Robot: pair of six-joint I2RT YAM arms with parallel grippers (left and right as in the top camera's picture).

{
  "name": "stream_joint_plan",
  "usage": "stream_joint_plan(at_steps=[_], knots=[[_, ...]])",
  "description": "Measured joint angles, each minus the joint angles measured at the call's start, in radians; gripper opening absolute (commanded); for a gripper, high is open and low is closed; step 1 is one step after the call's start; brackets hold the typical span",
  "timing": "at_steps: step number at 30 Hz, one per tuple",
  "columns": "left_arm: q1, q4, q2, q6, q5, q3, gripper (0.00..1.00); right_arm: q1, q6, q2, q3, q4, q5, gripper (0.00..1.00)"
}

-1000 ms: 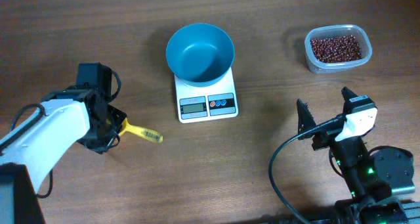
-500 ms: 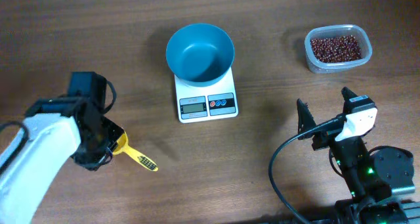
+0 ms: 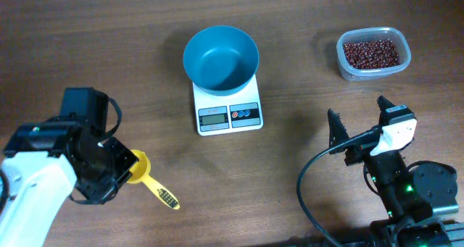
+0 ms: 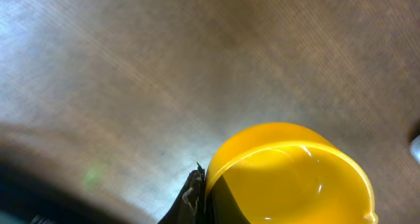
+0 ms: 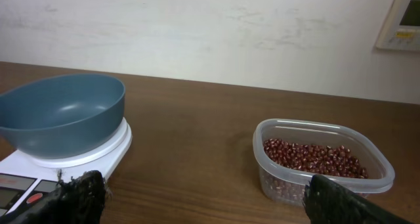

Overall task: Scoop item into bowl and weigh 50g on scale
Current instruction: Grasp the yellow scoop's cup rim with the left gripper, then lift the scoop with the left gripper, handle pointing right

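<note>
The teal bowl stands empty on the white scale at the table's middle back. The red-brown beans lie in a clear tub at the back right. My left gripper is at the front left, shut on the cup end of a yellow scoop; the cup is empty, with one finger against its rim. My right gripper is open and empty, in front of the tub. The right wrist view shows the bowl, scale and beans.
The table is dark brown wood. A pale wall with a wall-mounted control panel stands behind the table in the right wrist view. Cables run from the right arm's base at the front right.
My left arm has moved toward the table's front with the yellow scoop in its grip, and the scoop's handle has swung to point front-right. The right arm has not moved.
</note>
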Motion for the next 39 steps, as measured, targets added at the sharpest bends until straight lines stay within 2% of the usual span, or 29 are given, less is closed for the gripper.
stream_joint_plan(at_steps=[4, 9, 19, 23, 32, 39], knots=[[0.0, -0.115, -0.084, 0.003, -0.001, 0.129, 0.0, 0.0, -0.001, 0.0, 0.0, 0.0, 0.0, 0.99], [0.0, -0.183, -0.191, 0.003, -0.001, 0.26, 0.0, 0.0, 0.0, 0.0, 0.0, 0.0, 0.0, 0.99], [0.0, -0.232, -0.328, 0.003, 0.0, 0.261, 0.0, 0.0, -0.001, 0.0, 0.0, 0.0, 0.0, 0.99], [0.0, -0.224, -0.377, 0.002, 0.043, 0.261, 0.0, 0.0, 0.0, 0.0, 0.0, 0.0, 0.0, 0.99], [0.0, -0.206, -0.389, -0.035, 0.148, 0.261, 0.0, 0.0, 0.0, 0.0, 0.0, 0.0, 0.0, 0.99], [0.0, -0.217, -0.389, -0.035, 0.157, 0.261, 0.0, 0.0, 0.0, 0.0, 0.0, 0.0, 0.0, 0.99]])
